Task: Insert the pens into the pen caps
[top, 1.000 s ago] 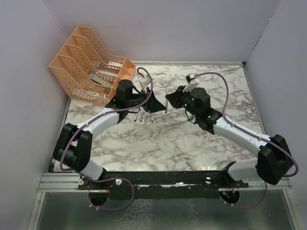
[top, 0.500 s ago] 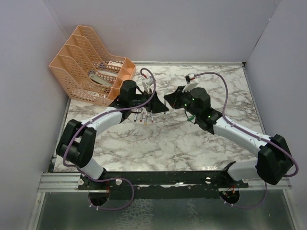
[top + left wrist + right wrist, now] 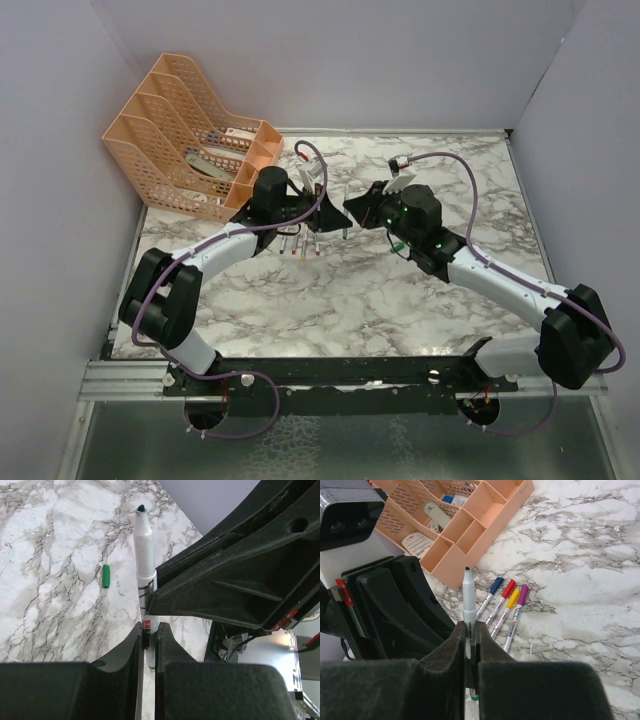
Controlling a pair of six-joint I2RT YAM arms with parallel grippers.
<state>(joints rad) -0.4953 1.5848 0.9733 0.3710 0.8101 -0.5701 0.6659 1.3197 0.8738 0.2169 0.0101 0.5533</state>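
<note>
Jaws clenched on both sides: the left gripper [image 3: 149, 630] pinches the green-tipped pen [image 3: 142, 550] low on its barrel, and the right gripper [image 3: 468, 630] clamps what looks like the same pen, its finger crossing the barrel just ahead of the left fingertips. That reads as a handover, 2 grips on 1 pen. To do it well, 1 side should let go cleanly before either arm pulls, or the pen twists. Keep the tip clear, pointing out past the jaws. Beyond the left jaws, off to their left, the green cap [image 3: 105, 576] lies flat on the marble table [image 3: 50, 580], well apart. Ahead of the right jaws lie 4 capped pens [image 3: 502, 605], side by side near the orange tray [image 3: 485, 510]. Next the right gripper lets go and reaches for the cap.
</note>
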